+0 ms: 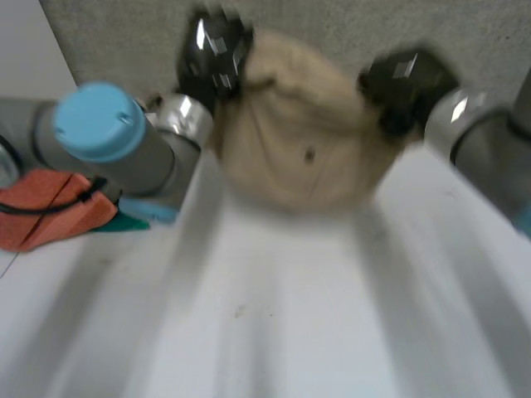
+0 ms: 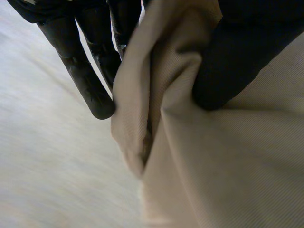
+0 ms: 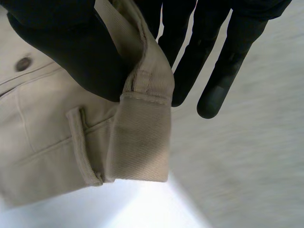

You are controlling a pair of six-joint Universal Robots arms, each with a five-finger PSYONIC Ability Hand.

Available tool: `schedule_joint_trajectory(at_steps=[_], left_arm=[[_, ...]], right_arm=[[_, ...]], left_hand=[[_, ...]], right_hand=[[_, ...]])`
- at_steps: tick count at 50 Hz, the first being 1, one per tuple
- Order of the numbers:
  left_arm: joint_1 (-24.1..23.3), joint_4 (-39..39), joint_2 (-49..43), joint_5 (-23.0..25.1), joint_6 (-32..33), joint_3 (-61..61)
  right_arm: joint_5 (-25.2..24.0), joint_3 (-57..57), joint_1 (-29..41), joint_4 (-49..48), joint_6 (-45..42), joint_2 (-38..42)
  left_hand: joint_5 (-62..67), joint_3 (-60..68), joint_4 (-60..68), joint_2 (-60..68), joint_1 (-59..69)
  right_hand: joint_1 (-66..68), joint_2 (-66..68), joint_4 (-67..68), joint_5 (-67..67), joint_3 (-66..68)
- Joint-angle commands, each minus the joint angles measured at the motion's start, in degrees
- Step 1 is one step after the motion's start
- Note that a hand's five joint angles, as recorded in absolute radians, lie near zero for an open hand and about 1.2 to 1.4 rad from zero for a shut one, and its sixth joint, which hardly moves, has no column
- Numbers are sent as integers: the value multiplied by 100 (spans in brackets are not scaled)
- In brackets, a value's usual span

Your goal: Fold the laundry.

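A beige garment is held up at the far edge of the table, hanging between both hands, with its lower part in the air above the table. In the head view the left hand is seen at the garment's upper left corner and the right hand at its upper right side; the grey wall is seen behind them. In the left wrist view a bunched fold of the cloth is pinched by the left hand: the thumb is pressed onto the cloth from one side, and the fingers are stretched out on the other side, beside the fold. In the right wrist view the waistband is gripped by the right hand, clamped between its thumb and the fingers behind it, two of which are extended past the band's edge. A belt loop is seen just below the thumb and a dark button beside it. A small dark spot, possibly the same button, is noted mid-garment in the head view. An orange cloth is lying at the table's left side under the left arm, with a teal item touching it; what that item is cannot be told.
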Motion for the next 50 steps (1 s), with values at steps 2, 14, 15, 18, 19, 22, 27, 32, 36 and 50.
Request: schedule_joint_trajectory(at_steps=[2,14,15,18,19,22,27,32,36,50], left_arm=[[78,1031,935,-726,-556,20],[-106,171,997,-753,-671,-2271],[-133,82,988,-753,-671,-2413],[-255,-356,953,-780,-680,-3036],[-273,-454,953,-780,-680,-3161],[-352,-901,1005,-806,-662,-3652],[-423,-1570,1409,-832,-688,-4058],[-336,-2071,2347,-850,-732,-4103],[-73,-2247,2841,-789,-680,-4024],[526,-2793,2290,-244,-653,-4041]], right_arm=[[673,-1180,5,-1942,498,446],[436,375,155,-1910,471,947],[436,489,155,-1901,471,1017],[427,928,155,-1805,436,1342],[427,1138,137,-1735,349,1491],[419,1447,111,-1594,138,1667],[401,2079,76,-1497,-433,1686],[401,2414,93,-1497,-531,1615],[331,2713,67,-1497,-522,1282],[-276,3311,-21,-1506,-408,692]], left_hand=[[1607,1299,1123,1153,1353],[1607,1299,1123,1153,1353],[1607,1299,1123,1153,1353],[1176,868,692,722,922],[1022,714,538,568,768],[-33,-341,-518,-487,-287],[-1467,-1774,-1951,-1920,-1720],[-3082,-3390,-3566,-3536,-3336],[-4504,-4812,-4988,-4958,-4758],[-4867,-5175,-5352,-5321,-5121]], right_hand=[[1590,1295,1133,1242,1240],[1590,1295,1133,1242,1240],[1590,1295,1133,1242,1240],[1590,1295,1133,1242,1240],[1590,1295,1133,1242,1240],[1590,1295,1133,1242,1240],[1590,1295,1133,1242,1240],[1590,1295,1133,1242,1240],[1590,1295,1133,1242,1240],[1590,1295,1133,1242,1240]])
